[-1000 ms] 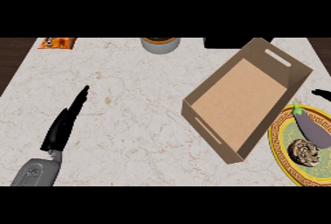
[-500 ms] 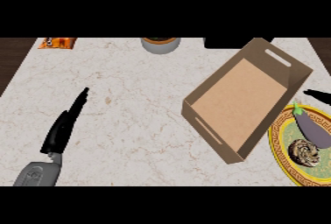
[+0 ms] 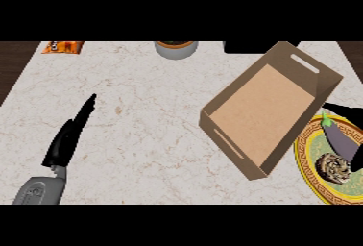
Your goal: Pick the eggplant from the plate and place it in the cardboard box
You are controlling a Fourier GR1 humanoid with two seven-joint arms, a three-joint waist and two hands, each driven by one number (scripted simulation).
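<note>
The eggplant (image 3: 342, 141) lies on the plate (image 3: 309, 168) at the right edge of the view, just to the right of the cardboard box (image 3: 264, 113). Its green stem end points toward the far side and its purple body runs toward the near right. It has not been lifted, so the step in hand is the approach and grasp.

The right robot hand (image 3: 346, 111) shows only as dark fingers coming in from the right edge, above the stem end of the eggplant; whether those fingers are spread or curled cannot be told. The left robot hand (image 3: 68, 136) rests at the left of the tabletop (image 3: 142, 120), fingers straight and relaxed, holding nothing, well apart from the task's things.

Procedure, as judged from this view:
1. Bring the right robot hand down over the middle of the eggplant's body, not the tapered stem end.
2. Set fingers and thumb across the short axis, so the rounded skin does not slip along its length.
3. Keep clear of the brown, rough-looking round item (image 3: 334, 167) sharing the plate on its near side.
4. Lift above the box's right wall before moving left.

Materials: the eggplant looks smooth, glossy and elongated. The plate is round, with a yellow-green centre and an ornate gold rim. The box is a shallow rectangular tray of matte brown card with slot handles in its end walls, set at an angle. The tabletop is pale veined marble.
</note>
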